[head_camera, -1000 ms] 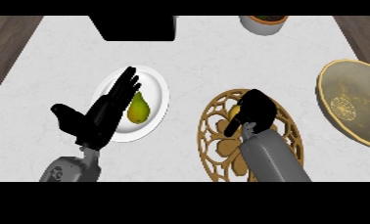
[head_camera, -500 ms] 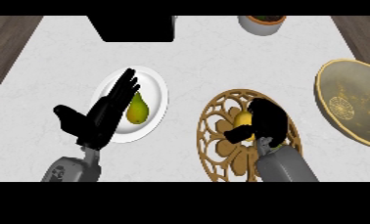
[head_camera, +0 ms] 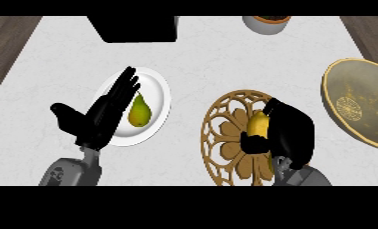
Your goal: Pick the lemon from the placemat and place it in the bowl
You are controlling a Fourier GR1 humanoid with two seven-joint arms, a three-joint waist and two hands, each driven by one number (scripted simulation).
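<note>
The right hand (head_camera: 289, 132) curls around the lemon (head_camera: 258, 124) above the placemat (head_camera: 223, 149), apparently only partly enclosing it, so lifting toward the bowl (head_camera: 353, 102) could roll it free.

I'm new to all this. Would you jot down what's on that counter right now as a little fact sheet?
lemon: above the placemat, right hand curled round it
bowl: at the right edge, nothing visible in it
pear: on the white plate
left hand: open, resting over the plate's left side
back edge: a black box and a small pot
</note>
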